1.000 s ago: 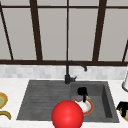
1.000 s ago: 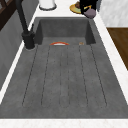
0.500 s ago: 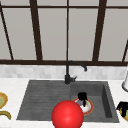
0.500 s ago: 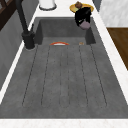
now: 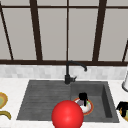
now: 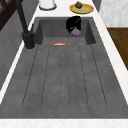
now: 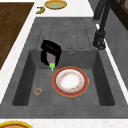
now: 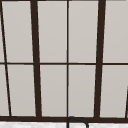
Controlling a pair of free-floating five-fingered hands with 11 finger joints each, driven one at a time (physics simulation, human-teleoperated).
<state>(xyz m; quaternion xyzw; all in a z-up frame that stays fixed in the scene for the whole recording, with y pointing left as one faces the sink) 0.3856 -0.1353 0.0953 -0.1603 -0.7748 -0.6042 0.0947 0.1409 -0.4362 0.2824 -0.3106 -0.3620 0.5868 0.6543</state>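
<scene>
Fingers curl round an eggplant; right side view best shows its green stem above the basin

Purple eggplant hangs with its green stem sideways above the sink basin.

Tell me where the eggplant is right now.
The eggplant hangs in a black hand over the sink basin, just left of the red-rimmed plate in the right side view, green stem pointing sideways.
</scene>
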